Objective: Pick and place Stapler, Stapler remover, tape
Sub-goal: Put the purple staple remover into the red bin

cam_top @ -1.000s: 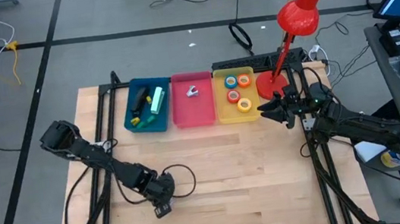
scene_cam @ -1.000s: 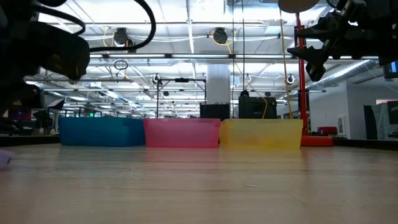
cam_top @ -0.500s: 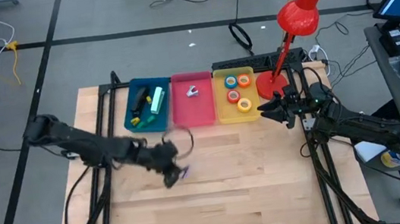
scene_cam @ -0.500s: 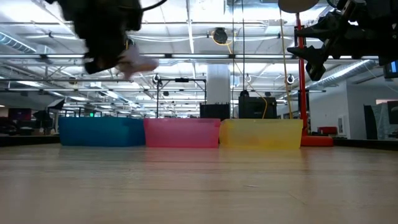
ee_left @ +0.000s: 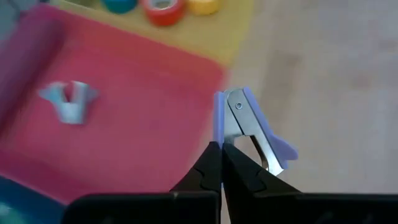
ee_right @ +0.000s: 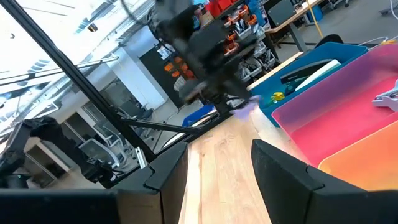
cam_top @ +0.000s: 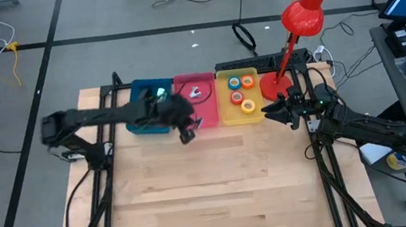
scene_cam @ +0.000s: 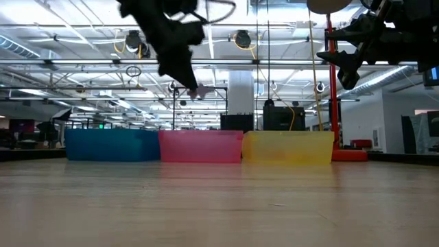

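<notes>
My left gripper (cam_top: 188, 133) hangs over the near edge of the pink tray (cam_top: 207, 117), shut on a lavender staple remover (ee_left: 249, 124); the low view shows both well above the table (scene_cam: 199, 90). A second, pale staple remover (ee_left: 69, 102) lies in the pink tray. Tape rolls (cam_top: 243, 93) sit in the yellow tray (cam_top: 228, 114), and staplers (cam_top: 151, 103) lie in the blue tray (cam_top: 137, 129). My right gripper (cam_top: 271, 111) waits open, raised beside the yellow tray's right side. My left gripper pinches the staple remover between its two fingertips (ee_left: 219, 158) at the free end of one lavender arm. The fingers come from above, slanting down. The remover is lifted clear, and its steel claws (ee_left: 273, 158) stick out to one side.
A red desk lamp (cam_top: 301, 12) stands with its base (cam_top: 273, 85) at the table's far right, right beside the right gripper. The three trays line the far edge. Bare wood (cam_top: 219, 181) covers the middle and near part of the table.
My left gripper has risen from the table's near left part and swung toward the far edge and the right, up to the pink tray. The staple remover went with it, lifted clear of the wood. The right arm kept still.
</notes>
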